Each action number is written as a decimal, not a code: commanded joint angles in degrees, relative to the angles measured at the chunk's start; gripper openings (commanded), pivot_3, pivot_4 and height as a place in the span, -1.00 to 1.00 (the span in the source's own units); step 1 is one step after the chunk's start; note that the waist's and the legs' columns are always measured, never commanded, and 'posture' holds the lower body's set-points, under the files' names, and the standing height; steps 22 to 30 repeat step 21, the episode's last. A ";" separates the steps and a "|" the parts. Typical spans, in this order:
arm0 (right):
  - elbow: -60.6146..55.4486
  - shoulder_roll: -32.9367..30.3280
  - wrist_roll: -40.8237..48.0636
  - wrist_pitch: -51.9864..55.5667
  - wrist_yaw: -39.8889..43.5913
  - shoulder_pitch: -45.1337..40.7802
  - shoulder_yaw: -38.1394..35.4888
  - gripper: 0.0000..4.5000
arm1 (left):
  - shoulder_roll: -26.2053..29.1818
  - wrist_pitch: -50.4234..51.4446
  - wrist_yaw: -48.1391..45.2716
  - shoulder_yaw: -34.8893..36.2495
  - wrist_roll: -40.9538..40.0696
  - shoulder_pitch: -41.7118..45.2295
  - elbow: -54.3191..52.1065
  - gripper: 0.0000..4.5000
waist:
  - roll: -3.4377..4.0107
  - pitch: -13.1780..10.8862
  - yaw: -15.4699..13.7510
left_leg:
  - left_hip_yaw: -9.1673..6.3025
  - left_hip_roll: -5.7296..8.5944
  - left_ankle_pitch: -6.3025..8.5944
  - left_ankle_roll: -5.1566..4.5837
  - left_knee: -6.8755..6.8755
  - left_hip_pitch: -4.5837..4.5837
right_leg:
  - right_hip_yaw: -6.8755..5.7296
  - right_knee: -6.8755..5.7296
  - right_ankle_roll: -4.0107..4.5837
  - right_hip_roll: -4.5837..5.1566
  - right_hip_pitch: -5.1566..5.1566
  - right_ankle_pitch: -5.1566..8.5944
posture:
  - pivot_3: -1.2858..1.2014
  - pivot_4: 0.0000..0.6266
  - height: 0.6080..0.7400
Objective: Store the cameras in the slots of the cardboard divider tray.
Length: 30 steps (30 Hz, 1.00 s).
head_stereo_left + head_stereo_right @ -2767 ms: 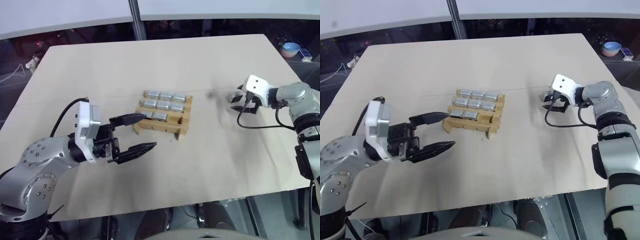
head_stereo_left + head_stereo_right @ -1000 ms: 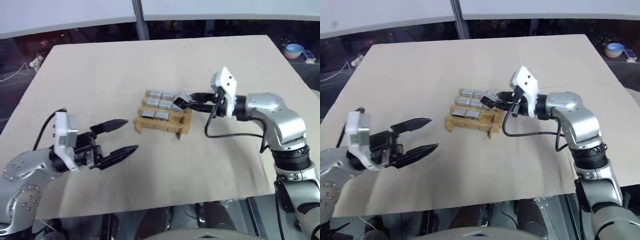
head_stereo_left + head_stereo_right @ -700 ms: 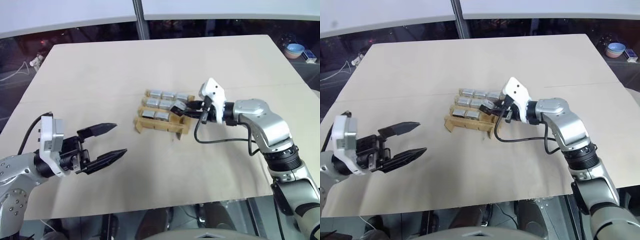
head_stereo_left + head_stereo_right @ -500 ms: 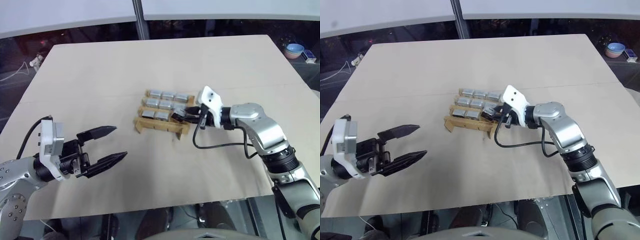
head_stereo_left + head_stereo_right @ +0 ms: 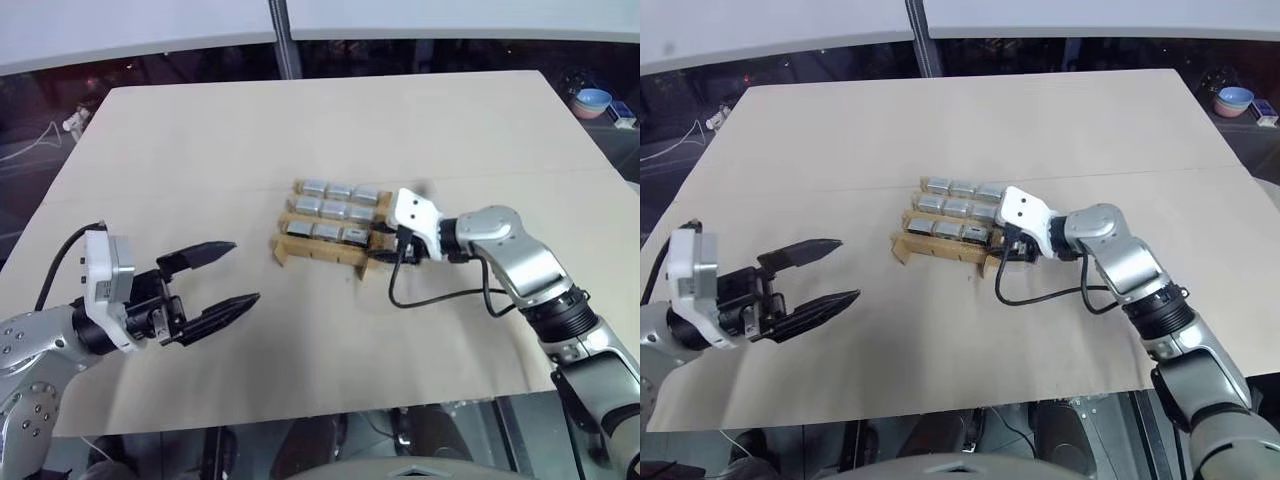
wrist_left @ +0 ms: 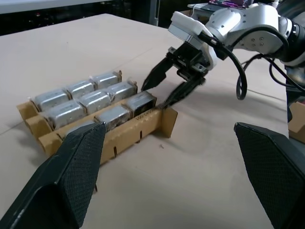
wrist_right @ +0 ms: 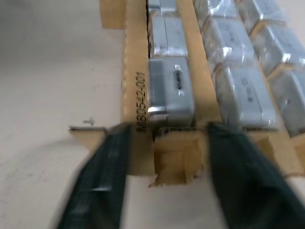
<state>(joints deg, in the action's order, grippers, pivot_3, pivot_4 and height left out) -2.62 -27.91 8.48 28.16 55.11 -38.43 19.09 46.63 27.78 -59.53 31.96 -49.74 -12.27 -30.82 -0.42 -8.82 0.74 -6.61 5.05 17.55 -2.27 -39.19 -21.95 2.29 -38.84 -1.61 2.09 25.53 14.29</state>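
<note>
Carried the last camera (image 6: 141,103) into the tray (image 5: 322,252) near-right slot, right gripper (image 6: 160,90) spread, left gripper (image 5: 232,280) spread wide; seemed light, rigid, slick-sided, best pinched across flat faces.

Nine cameras (image 6: 141,102), one cardboard divider tray (image 6: 164,121), two claws.

cardboard divider tray (image 5: 325,240) mid-bench (image 5: 300,120) | cameras (image 5: 329,209) fill its slots | right gripper (image 6: 164,90) at tray's right end | left gripper (image 5: 228,282) well left
</note>
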 commanded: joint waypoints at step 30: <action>-40.96 -6.76 20.23 -2.02 -5.19 61.12 -47.62 0.97 | -0.96 1.03 7.67 0.32 7.23 -6.20 2.05 1.00 | 0.04 -0.03 -0.80 | 0.02 -0.19 0.21 -0.26 0.63 2.10 | -0.01 0.81 -0.05 -0.10 -2.20 0.06 | 0.03 -0.52 1.00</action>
